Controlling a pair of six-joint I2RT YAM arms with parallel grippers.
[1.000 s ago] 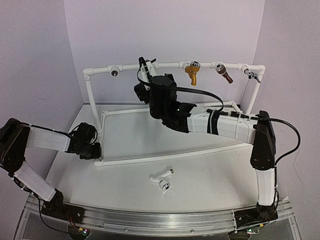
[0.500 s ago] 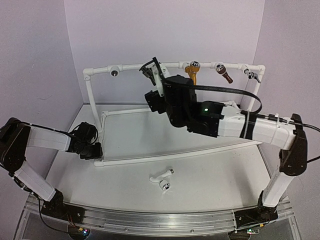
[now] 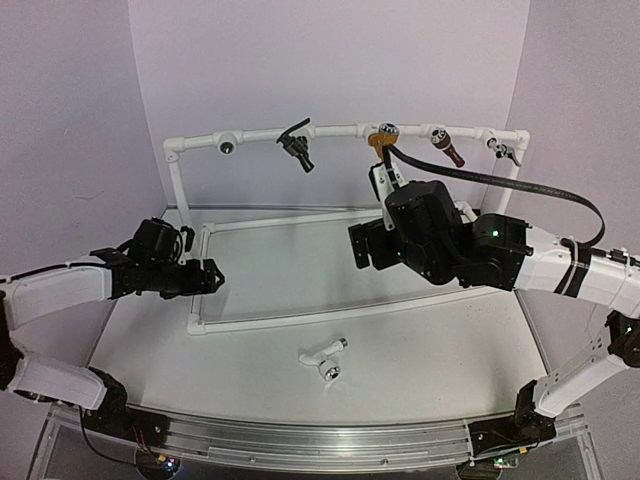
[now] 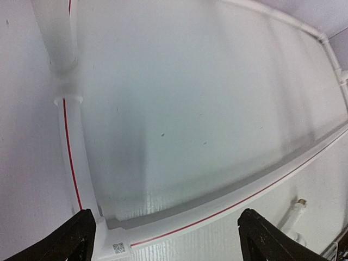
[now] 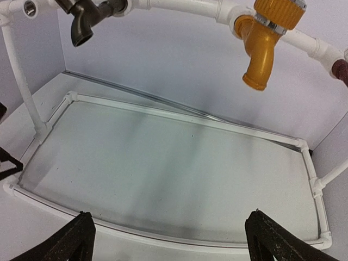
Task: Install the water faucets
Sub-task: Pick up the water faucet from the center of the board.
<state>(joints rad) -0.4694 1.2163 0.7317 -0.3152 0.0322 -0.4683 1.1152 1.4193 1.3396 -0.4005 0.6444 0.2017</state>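
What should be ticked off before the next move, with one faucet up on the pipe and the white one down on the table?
1. Black faucet mounted on the top pipe: ok.
2. Black faucet screwed fully home: cannot tell.
3. White faucet installed: not ok, it lies loose on the table.
4. Free socket on the top pipe to take it: ok, nothing in it.
5. Left hand open and empty: ok.
6. Right hand open and empty: ok.
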